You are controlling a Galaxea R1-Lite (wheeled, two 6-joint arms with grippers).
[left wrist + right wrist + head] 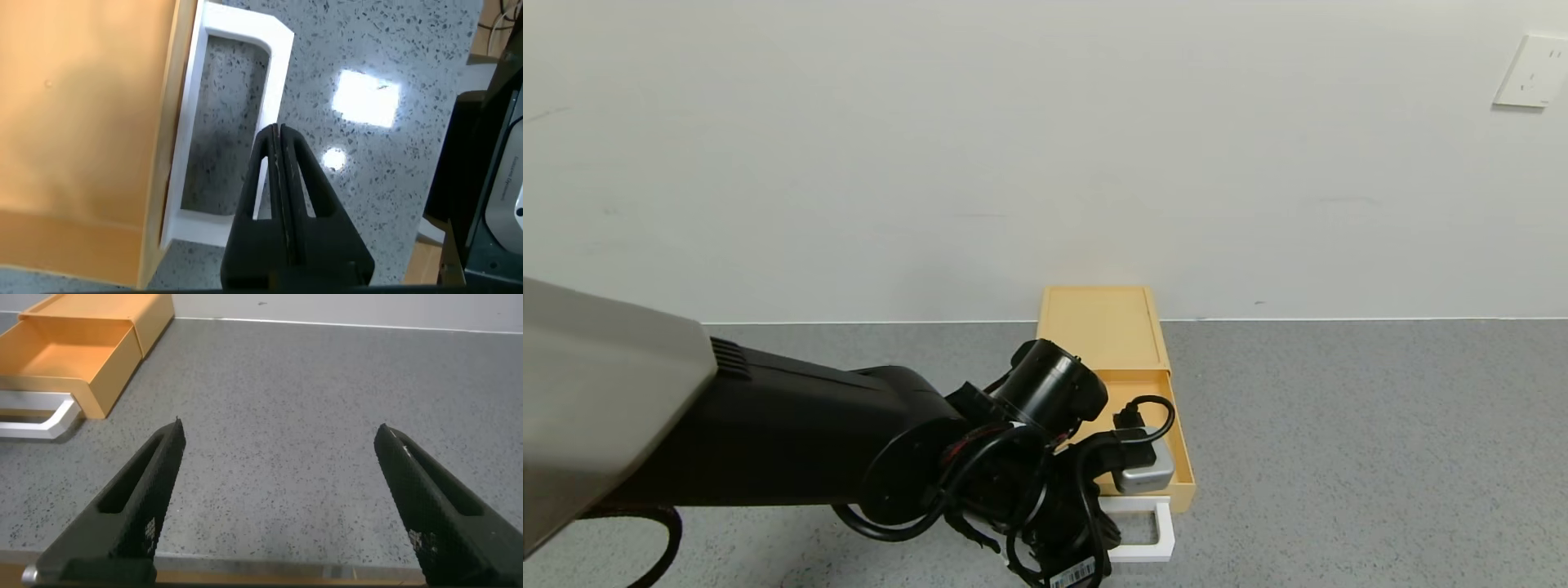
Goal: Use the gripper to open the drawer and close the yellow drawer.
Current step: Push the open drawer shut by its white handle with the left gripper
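The mustard-yellow drawer box (1098,325) stands against the back wall. Its drawer (1141,390) is pulled out toward me, with the white loop handle (1145,554) at its front. My left gripper (1066,527) hangs over the handle's left part, and its black wrist and cables hide most of the drawer's inside. In the left wrist view the left gripper (279,131) is shut, finger against finger, with the handle's outer bar (282,57) passing behind it and nothing between the fingers. My right gripper (282,437) is open and empty, well above the table, right of the drawer (73,363).
The grey speckled tabletop (1339,449) stretches wide to the right of the drawer. The white wall is directly behind the box, with a socket plate (1531,71) high at the right. The table's front edge (286,572) lies under the right gripper.
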